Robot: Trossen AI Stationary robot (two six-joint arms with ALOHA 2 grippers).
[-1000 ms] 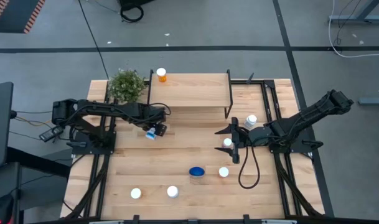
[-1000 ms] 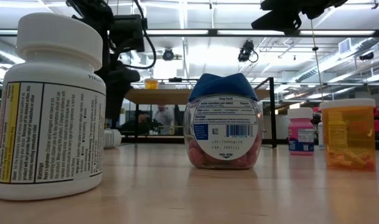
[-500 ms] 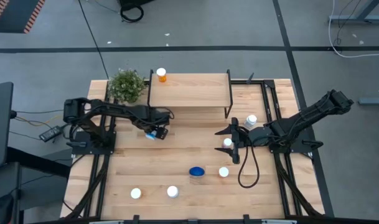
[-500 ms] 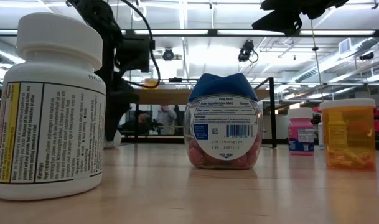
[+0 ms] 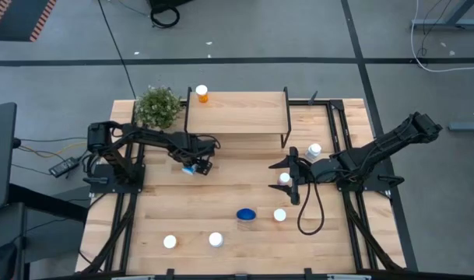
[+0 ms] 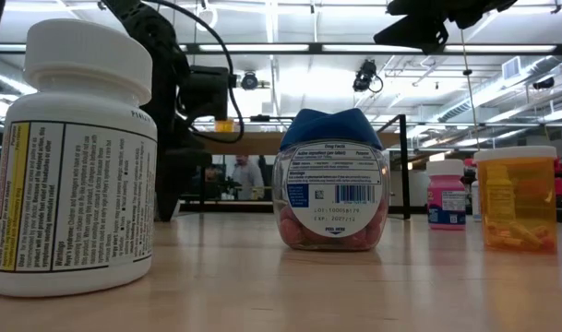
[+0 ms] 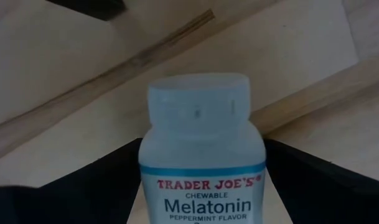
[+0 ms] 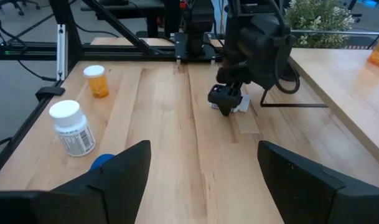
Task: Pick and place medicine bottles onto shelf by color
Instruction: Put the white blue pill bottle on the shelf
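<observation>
A bluish-white melatonin bottle point(image 7: 201, 155) lies on its side on the table in front of the shelf's left leg. My left gripper point(image 5: 194, 165) points down over it, open, with one finger on each side of the bottle's body; I see no closing on it. My right gripper point(image 5: 288, 173) hangs open above the table's middle right, over a white-capped bottle point(image 5: 284, 179). The shelf point(image 5: 237, 114) stands at the far edge, with an orange bottle point(image 5: 201, 94) on its far-left corner.
More bottles stand on the table: one far right point(image 5: 314, 149), one beside the blue-lidded jar point(image 5: 246, 215), two near the front edge point(image 5: 215, 239) point(image 5: 170, 242). A potted plant point(image 5: 157, 106) stands left of the shelf. In the low view, pink point(image 6: 446, 194) and orange point(image 6: 516, 198) bottles show.
My left gripper has come down toward the table and a little toward the right edge, lowering around the lying bottle while staying open. The bottle has stayed where it was.
</observation>
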